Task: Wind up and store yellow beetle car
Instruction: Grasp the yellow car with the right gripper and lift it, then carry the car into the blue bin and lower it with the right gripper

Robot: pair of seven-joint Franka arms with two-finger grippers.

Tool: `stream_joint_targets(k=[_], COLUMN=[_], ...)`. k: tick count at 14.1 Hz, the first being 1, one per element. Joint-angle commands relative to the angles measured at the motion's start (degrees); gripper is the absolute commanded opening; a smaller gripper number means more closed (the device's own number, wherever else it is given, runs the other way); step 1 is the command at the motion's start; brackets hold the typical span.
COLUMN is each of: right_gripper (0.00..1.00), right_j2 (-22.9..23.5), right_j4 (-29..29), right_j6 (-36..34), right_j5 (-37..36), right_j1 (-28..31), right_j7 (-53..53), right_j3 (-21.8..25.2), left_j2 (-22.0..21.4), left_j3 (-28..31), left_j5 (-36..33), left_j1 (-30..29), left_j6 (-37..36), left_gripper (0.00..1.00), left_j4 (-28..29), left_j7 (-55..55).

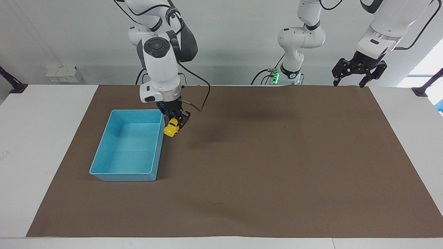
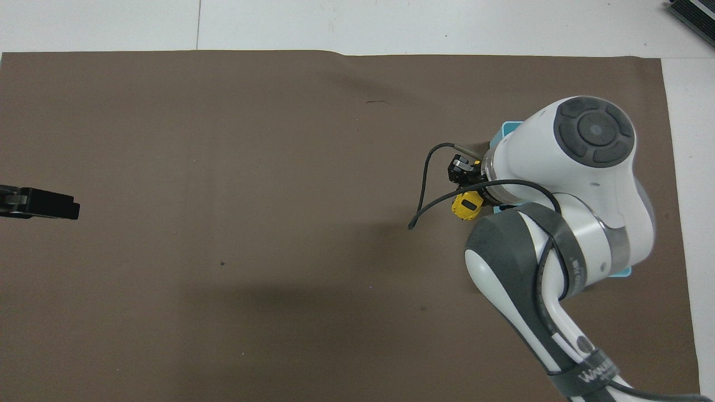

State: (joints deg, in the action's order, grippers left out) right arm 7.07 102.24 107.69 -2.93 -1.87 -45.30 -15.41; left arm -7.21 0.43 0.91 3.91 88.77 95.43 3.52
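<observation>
In the overhead view the right arm's wrist covers nearly all of the blue bin [image 2: 507,126] beside the right gripper [image 2: 468,190]; only two corners show. The left gripper [image 2: 39,202] is cut off by the picture's edge.

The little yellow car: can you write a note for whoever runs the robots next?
Right gripper: shut on the tiny bright yellow beetle toy car, up in the air beside the rim of the open light-blue plastic bin, over the brown mat.
Left gripper: open, holds nothing, waits over the mat's edge at its own end.
Done: car picked up.
Left: carry it over the bin, lower it in, let go. Whether it is wound up cannot be seen.
</observation>
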Motion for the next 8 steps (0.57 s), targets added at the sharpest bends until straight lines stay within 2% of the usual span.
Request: stream_joint_targets(k=[1, 8], right_gripper=[0.0, 0.0], right_j2=[-1.27, -1.79], right_j4=[0.76, 2.52], right_j6=[-2.39, -2.66], right_j5=[1.26, -1.46], right_j1=[3.18, 10.21], right_j7=[11.42, 28.76], right_j3=[-0.15, -0.06], left_j2=[-0.26, -0.26], left_j3=[-0.51, -0.51], left_j5=[-0.03, -0.03], left_j1=[-1.01, -1.01], left_j6=[-1.23, -1.15], left_gripper=[1.0, 1.0], left_j4=[-0.5, -0.5], left_j7=[0.78, 0.78])
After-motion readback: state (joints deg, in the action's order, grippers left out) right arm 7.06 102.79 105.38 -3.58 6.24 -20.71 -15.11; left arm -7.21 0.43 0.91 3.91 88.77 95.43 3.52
